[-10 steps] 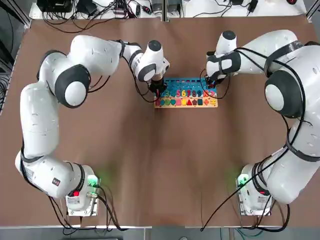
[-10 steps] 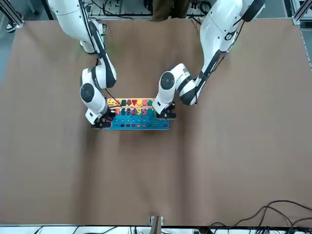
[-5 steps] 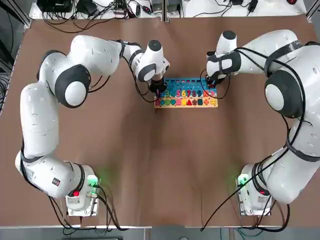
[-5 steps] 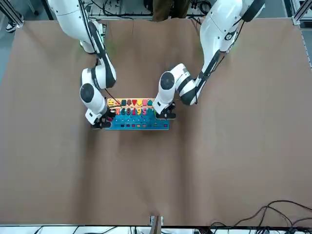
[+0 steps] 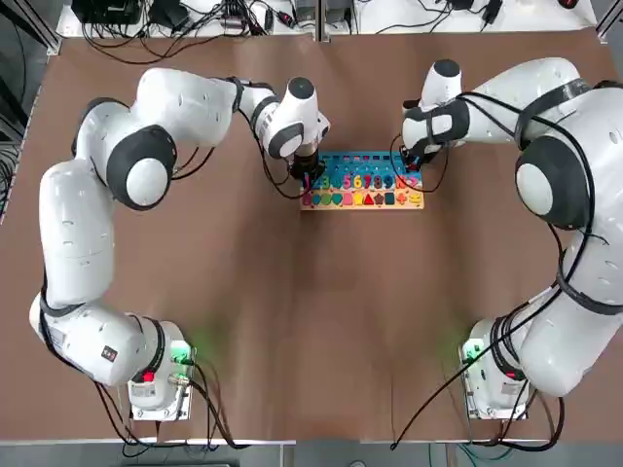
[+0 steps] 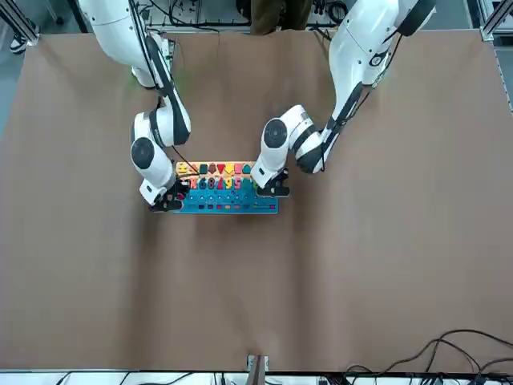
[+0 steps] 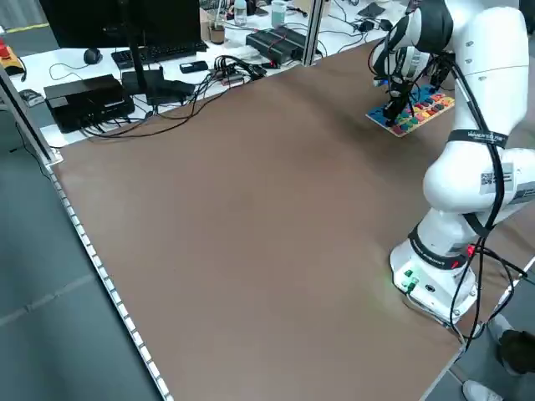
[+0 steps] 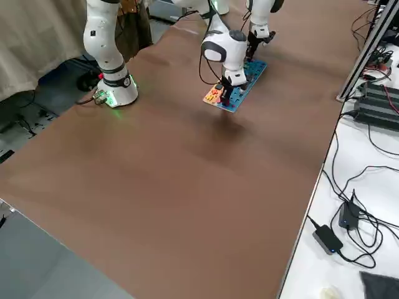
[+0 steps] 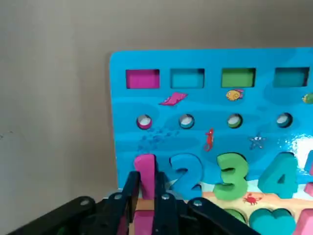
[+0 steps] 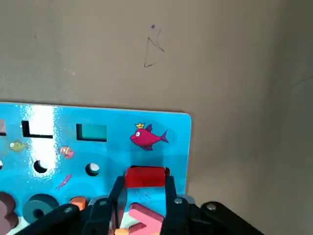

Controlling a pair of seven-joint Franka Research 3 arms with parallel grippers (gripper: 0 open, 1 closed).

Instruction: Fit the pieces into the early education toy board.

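On the brown table (image 5: pixel 311 321), toward its far side from the arm bases, both white arms reach inward to the two short ends of the early education toy board (image 5: pixel 362 181). It lies flat, its blue part away from the robot and its pale wooden strip nearer, with coloured numbers and shapes seated in rows.

At the board's left end, the left gripper (image 9: pixel 145 188) points down over the first number slot. Its black fingers (image 9: pixel 128 192) stand narrowly apart on either side of the pink number one (image 9: pixel 145 174), which stands in its place beside the blue two (image 9: pixel 184 171); whether the pads press the piece or have just let go cannot be told.

At the board's right end, the right gripper (image 10: pixel 145 188) also points down, just beside the corner with the printed pink fish (image 10: pixel 148 136). Its jaws are closed on a small red piece (image 10: pixel 145 176), held just above the blue surface, with a pink piece (image 10: pixel 143 218) lying below it on the board.
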